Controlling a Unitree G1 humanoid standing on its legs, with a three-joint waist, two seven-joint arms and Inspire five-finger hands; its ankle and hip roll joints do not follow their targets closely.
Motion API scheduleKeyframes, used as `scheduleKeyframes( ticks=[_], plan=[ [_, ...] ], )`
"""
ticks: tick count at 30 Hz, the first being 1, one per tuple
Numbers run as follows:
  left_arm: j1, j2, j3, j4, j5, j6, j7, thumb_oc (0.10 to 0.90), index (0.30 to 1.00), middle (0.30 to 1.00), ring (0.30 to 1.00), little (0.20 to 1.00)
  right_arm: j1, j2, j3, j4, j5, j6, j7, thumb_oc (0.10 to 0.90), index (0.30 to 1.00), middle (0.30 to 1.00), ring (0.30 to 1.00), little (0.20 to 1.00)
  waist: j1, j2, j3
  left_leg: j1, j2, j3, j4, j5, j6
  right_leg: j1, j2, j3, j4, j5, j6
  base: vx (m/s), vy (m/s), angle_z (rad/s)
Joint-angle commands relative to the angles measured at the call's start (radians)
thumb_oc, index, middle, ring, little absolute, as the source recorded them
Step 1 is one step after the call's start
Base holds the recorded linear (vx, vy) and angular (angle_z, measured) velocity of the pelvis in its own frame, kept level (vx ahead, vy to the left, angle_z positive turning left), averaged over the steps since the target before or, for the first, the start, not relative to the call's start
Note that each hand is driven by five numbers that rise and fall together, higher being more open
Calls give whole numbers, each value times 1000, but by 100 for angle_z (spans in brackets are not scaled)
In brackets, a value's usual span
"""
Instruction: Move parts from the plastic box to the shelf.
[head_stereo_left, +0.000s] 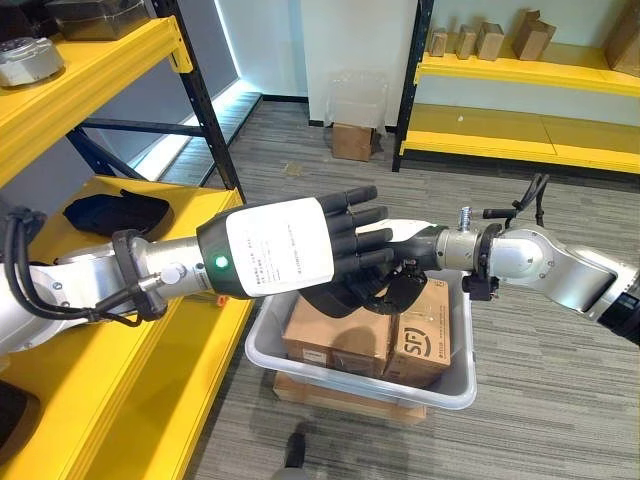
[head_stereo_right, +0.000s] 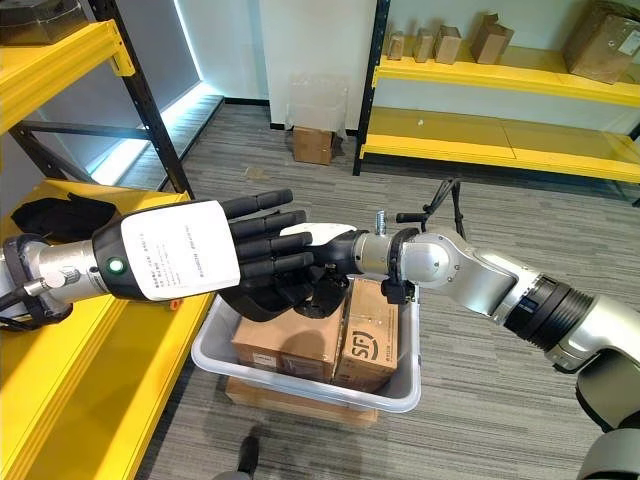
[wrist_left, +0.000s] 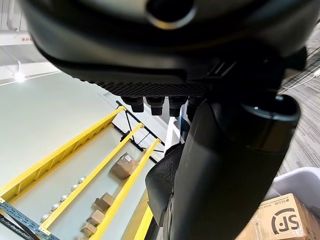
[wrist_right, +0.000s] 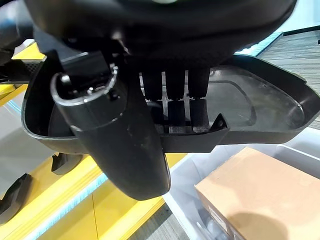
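Black plastic part (wrist_right: 260, 107) sits clamped in my right robot hand (head_stereo_right: 335, 250) above the plastic box (head_stereo_left: 455, 385) of printed cartons (head_stereo_left: 420, 340); left robot hand (head_stereo_left: 345, 240), fingers straight, blocks it; yellow shelf (head_stereo_left: 150, 400) left.

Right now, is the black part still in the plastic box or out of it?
Out. The black part is held above the plastic box, by the right hand, over the cardboard boxes.

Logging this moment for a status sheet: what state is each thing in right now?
Black plastic part: lifted above the box, held by the right hand.
Left hand: fingers straight, flat against the part.
Right hand: curled round the part's edge.
Plastic box: open, holding cardboard cartons.
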Motion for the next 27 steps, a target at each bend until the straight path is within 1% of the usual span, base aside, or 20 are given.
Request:
scheduleKeyframes(
  ticks=[1, 3, 6, 10, 11, 12, 14, 15, 16, 18, 19, 20, 22, 24, 27],
  plan=[
    [65, -4, 138, 39, -40, 48, 48, 900, 1000, 1000, 1000, 1000, -75, -16, -57, -46, 96, -76, -59, 400, 300, 300, 300, 300, 15, -81, -112, 12, 119, 44, -5, -34, -72, 49, -23, -11, 2, -53, 24, 5, 8, -4],
    [116, -28, 182, 44, -53, 49, 44, 900, 1000, 1000, 1000, 1000, -61, -22, -73, -49, 99, -78, -60, 400, 300, 300, 300, 300, 19, -84, -108, 12, 120, 44, -3, -35, -71, 50, -24, -11, 3, -53, 23, 0, 0, 0],
    [170, -43, 231, 39, -64, 47, 37, 900, 1000, 1000, 1000, 1000, -55, -28, -81, -57, 98, -77, -60, 400, 300, 300, 300, 300, 19, -83, -105, 13, 120, 45, -2, -35, -70, 50, -24, -10, 4, -54, 22, 0, 0, 0],
    [276, -72, 332, 31, -94, 41, 18, 900, 1000, 1000, 1000, 1000, -34, -33, -101, -54, 99, -73, -57, 400, 300, 300, 300, 300, 23, -86, -98, 14, 120, 43, -1, -36, -70, 53, -23, -7, 3, -56, 21, 0, 0, 0],
    [293, -84, 347, 31, -105, 41, 16, 900, 1000, 1000, 1000, 1000, -26, -34, -108, -54, 100, -72, -56, 400, 300, 300, 300, 300, 25, -86, -97, 13, 121, 43, 0, -35, -69, 53, -23, -7, 4, -57, 21, 0, 0, 0],
    [350, -108, 399, 25, -129, 38, 5, 900, 1000, 1000, 1000, 1000, -11, -36, -120, -54, 98, -72, -56, 400, 300, 300, 300, 300, 26, -86, -94, 13, 121, 41, 0, -35, -69, 55, -22, -9, 4, -58, 21, 0, 0, 0],
    [405, -127, 458, 10, -146, 36, -4, 900, 1000, 1000, 1000, 1000, -3, -38, -130, -53, 97, -69, -55, 400, 300, 300, 300, 300, 24, -85, -93, 14, 120, 40, 1, -34, -68, 56, -22, -7, 4, -59, 20, 0, 0, 0],
    [431, -151, 484, 2, -164, 35, -15, 900, 1000, 1000, 1000, 1000, 6, -34, -137, -55, 98, -65, -52, 400, 300, 300, 300, 300, 21, -85, -91, 14, 121, 41, 2, -34, -68, 57, -21, -10, 6, -60, 19, 0, 0, 0],
    [439, -175, 490, 0, -173, 36, -20, 900, 1000, 1000, 1000, 1000, 9, -29, -143, -56, 98, -62, -51, 400, 300, 300, 300, 300, 17, -86, -91, 14, 121, 41, 2, -34, -68, 57, -21, -11, 8, -63, 18, 0, 0, 0],
    [455, -258, 473, 41, -196, 41, -21, 900, 1000, 1000, 1000, 1000, 16, -24, -157, -55, 88, -63, -57, 400, 300, 300, 300, 300, 12, -88, -87, 13, 120, 39, 3, -34, -68, 57, -20, -10, 12, -67, 16, 0, 0, 0],
    [456, -289, 455, 62, -196, 44, -17, 900, 1000, 1000, 1000, 1000, 16, -15, -163, -54, 92, -65, -58, 400, 300, 300, 300, 300, 6, -89, -87, 13, 119, 41, 4, -34, -68, 57, -20, -9, 12, -67, 15, 0, 0, 0],
    [442, -301, 436, 67, -189, 46, -15, 900, 1000, 1000, 1000, 1000, 17, -14, -166, -57, 94, -66, -59, 400, 300, 300, 300, 300, 4, -89, -88, 13, 119, 41, 4, -35, -68, 58, -20, -10, 13, -68, 16, 0, 0, 0],
    [420, -361, 377, 118, -176, 54, -16, 900, 1000, 1000, 1000, 1000, 6, 1, -174, -61, 90, -71, -65, 400, 300, 300, 300, 300, -3, -92, -89, 14, 119, 44, 4, -37, -68, 59, -20, -9, 15, -72, 14, 0, 0, 0],
    [401, -404, 344, 152, -178, 59, -16, 900, 1000, 1000, 1000, 1000, 9, 27, -184, -56, 86, -70, -71, 400, 300, 300, 300, 300, -9, -94, -89, 17, 121, 48, 4, -39, -67, 58, -20, -5, 16, -73, 13, 0, 0, 0],
    [354, -420, 282, 175, -157, 56, -24, 900, 1000, 1000, 1000, 1000, -6, 61, -181, -55, 85, -68, -69, 400, 300, 300, 300, 300, -18, -94, -91, 22, 123, 51, 3, -42, -65, 56, -21, 1, 17, -74, 12, 7, 2, -1]
  ],
)
